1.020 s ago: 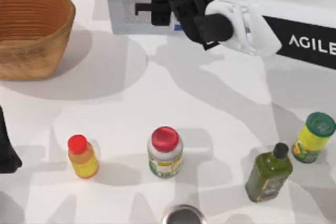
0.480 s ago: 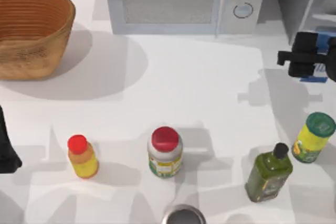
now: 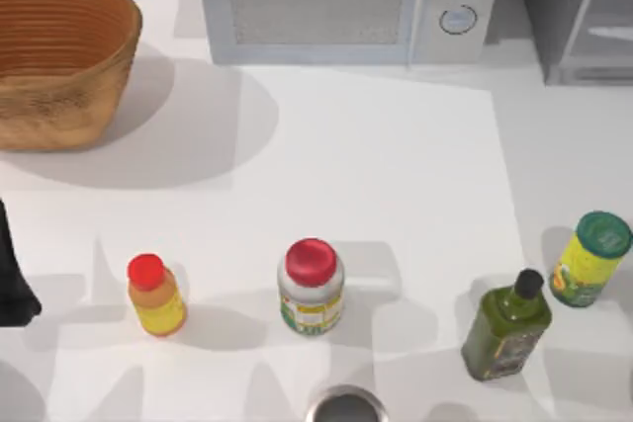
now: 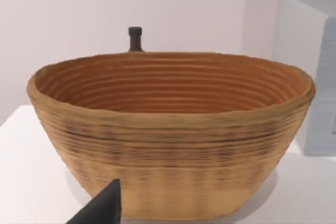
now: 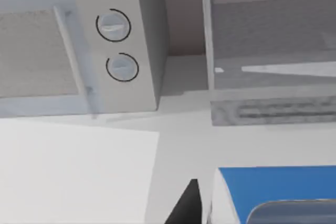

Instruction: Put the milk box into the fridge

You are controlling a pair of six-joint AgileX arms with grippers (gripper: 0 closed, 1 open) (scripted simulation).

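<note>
Since a moment ago the right end effector (image 5: 202, 203) has carried the milk box (image 5: 273, 192) out of the top view. From its wrist camera the blue carton sits close, seemingly gripped, facing the fridge (image 5: 273, 51). It looks light and stiff; holding its flat sides suits. Left end effector (image 4: 102, 208) idles before the basket (image 4: 168, 129).

Rendered kitchen setting: my white bench (image 3: 376, 165) carries a microwave (image 3: 346, 2), grey fridge (image 3: 584, 17), woven basket (image 3: 59, 56), oil bottle (image 3: 506, 328) and red-capped jar (image 3: 311, 287).
</note>
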